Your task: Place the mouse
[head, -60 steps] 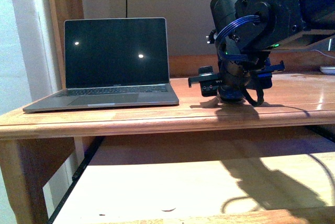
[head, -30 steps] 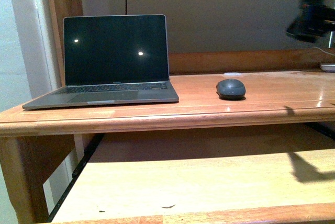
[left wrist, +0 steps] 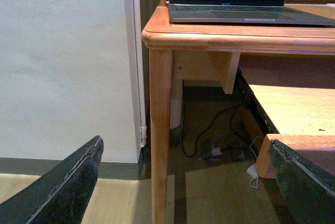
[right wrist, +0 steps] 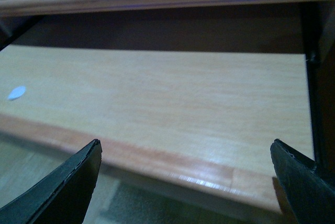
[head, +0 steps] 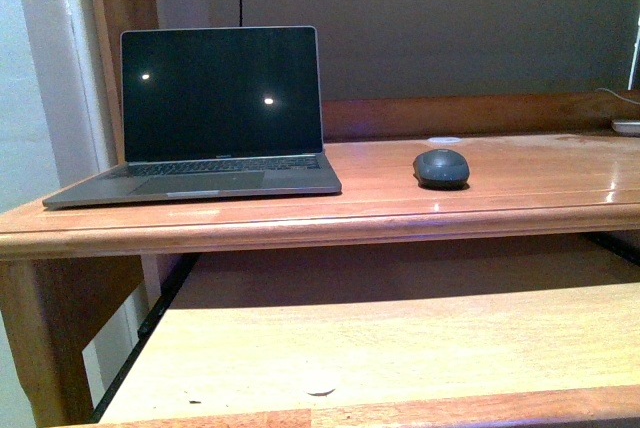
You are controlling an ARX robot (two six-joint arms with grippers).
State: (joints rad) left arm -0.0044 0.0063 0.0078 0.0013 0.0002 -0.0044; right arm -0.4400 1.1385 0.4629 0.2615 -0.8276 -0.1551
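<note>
The small dark grey oval mouse (head: 441,167) sits alone on the wooden desk top (head: 520,183), to the right of the open laptop (head: 210,118). Neither gripper shows in the front view. My left gripper (left wrist: 188,185) is open and empty, low beside the desk's front left leg (left wrist: 160,130), facing under the desk. My right gripper (right wrist: 188,182) is open and empty, in front of the lower pull-out shelf (right wrist: 172,103). The mouse is out of view in both wrist views.
A small flat white disc (head: 444,140) lies behind the mouse. A white object (head: 627,127) lies at the desk's far right. The pull-out shelf (head: 380,348) sits below the top. Cables and a power adapter (left wrist: 217,150) lie on the floor under the desk.
Two seconds ago my right gripper stood over the mouse on the desk top. It then drew off up and to the right and has left the front view. The mouse stays on the desk.
</note>
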